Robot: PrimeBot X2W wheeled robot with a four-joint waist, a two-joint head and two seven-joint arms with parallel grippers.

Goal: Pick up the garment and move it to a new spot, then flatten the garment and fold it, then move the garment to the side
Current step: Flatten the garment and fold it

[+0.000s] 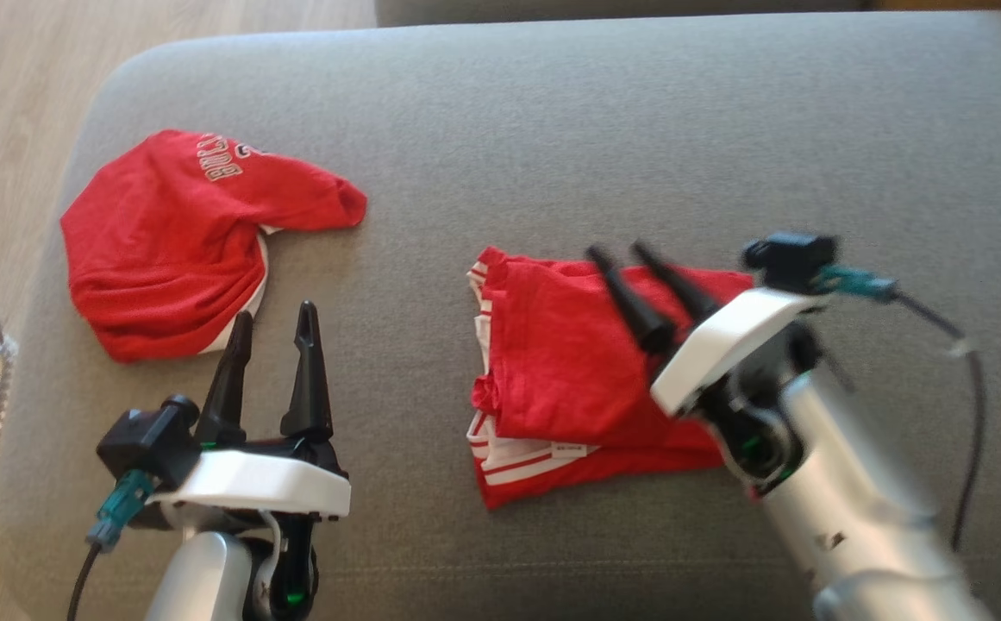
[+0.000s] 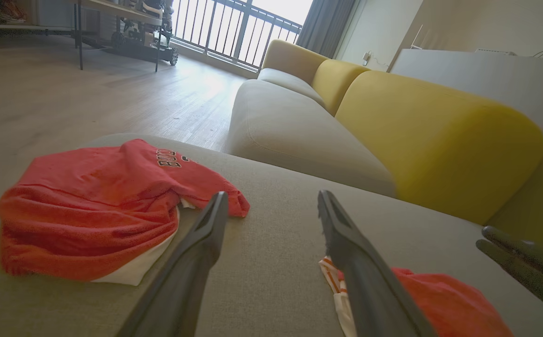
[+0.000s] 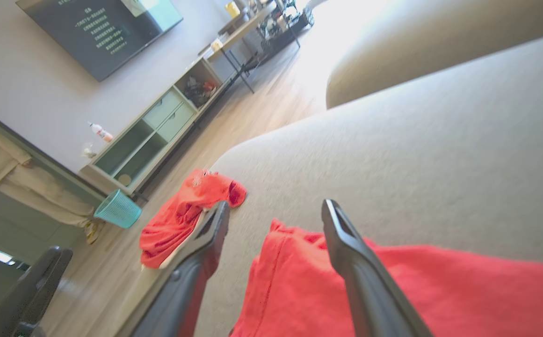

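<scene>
The folded garment, red with white-striped edges, lies on the grey cushion at about 4 o'clock from its middle. Its right edge is hidden under the right wrist. The right gripper is over it, fingers apart with nothing between them; the blur hides whether they touch the cloth, perhaps not. The left gripper, at 7 o'clock, is spread and empty. A crumpled jersey at 10 o'clock has lettering partly folded under.
</scene>
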